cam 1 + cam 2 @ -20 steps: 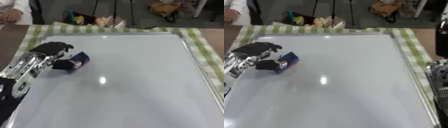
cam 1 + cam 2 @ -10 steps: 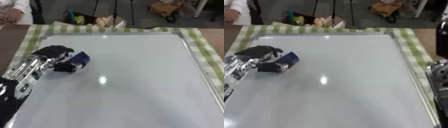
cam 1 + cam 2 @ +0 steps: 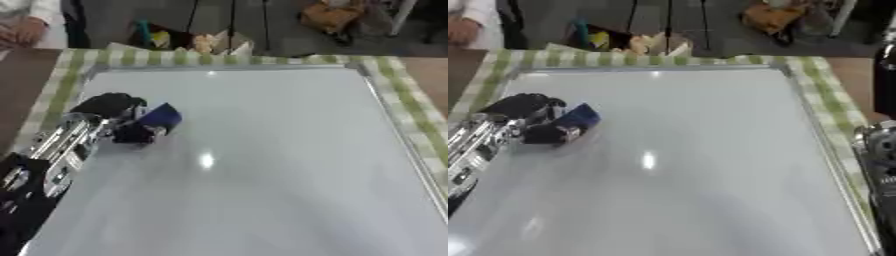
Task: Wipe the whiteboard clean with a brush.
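The robot's left hand (image 3: pixel 112 112) comes in from the left side and rests on the big whiteboard (image 3: pixel 289 165). Its black fingers (image 3: pixel 131 132) are curled and pinch a blue brush (image 3: pixel 159 118), a small block with a dark blue top. The brush sticks out past the fingertips, toward the middle of the board, and it is tilted with its far end pointing up and to the right. The bottom of the brush seems to touch the board just beside the fingers. The silver part of the arm (image 3: pixel 59 150) runs back from the fingers to the lower left corner. The whiteboard looks plain and shiny, with a bright spot of light (image 3: pixel 206 160) below and to the right of the fingers. The board lies on a green and white checked cloth (image 3: pixel 411 105) that shows around its edges. The right hand (image 3: pixel 878 160) shows only at the right edge, well apart from the brush, and I cannot tell how its fingers are set.
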Controlling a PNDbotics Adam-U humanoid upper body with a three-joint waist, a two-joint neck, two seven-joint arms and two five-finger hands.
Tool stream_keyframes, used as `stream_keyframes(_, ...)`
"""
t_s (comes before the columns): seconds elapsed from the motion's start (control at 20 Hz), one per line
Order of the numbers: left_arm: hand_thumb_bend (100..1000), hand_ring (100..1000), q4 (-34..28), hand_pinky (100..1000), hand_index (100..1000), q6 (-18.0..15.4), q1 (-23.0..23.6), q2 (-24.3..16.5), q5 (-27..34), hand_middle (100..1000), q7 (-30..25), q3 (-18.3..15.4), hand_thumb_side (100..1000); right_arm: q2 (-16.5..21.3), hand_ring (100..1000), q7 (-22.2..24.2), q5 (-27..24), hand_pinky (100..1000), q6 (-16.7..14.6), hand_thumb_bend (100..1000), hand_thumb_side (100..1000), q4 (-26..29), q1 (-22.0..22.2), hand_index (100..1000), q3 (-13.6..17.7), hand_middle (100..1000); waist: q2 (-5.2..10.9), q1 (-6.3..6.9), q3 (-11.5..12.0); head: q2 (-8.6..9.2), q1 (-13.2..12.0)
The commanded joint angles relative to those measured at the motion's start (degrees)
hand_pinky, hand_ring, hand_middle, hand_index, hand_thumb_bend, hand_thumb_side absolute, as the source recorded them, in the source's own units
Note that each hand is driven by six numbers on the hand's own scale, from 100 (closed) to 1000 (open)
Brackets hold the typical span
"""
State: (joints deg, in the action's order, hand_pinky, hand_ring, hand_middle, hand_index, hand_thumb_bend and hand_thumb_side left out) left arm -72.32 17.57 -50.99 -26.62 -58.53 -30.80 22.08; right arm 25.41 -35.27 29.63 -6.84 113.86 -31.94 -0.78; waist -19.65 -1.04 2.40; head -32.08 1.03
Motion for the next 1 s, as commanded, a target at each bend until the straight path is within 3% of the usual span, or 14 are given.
stream_keyframes(0.05,424,666,2.0,547,927,-0.06,0.04,0.02,0.31,682,1.14,-0.4,1000,0.63,833,0.21,-0.36,803,0.0,100,971,0.73,-0.6,815,0.03,779,0.62,-0.09,-0.13,0.62,-0.26)
stream_keyframes(0.7,419,667,6.43,554,905,-0.85,-0.39,1.5,-0.62,689,2.03,-0.93,989,0.59,834,-0.05,-0.48,804,0.07,100,972,0.73,-0.55,816,0.03,777,0.27,0.04,-0.45,0.89,-0.71)
stream_keyframes(1.0,369,597,6.8,486,850,-1.36,-0.54,1.44,-0.96,611,1.53,-0.88,954,0.64,834,-0.33,-0.52,804,0.15,100,970,0.73,-0.42,816,0.07,776,0.36,0.14,-0.26,0.65,-0.68)
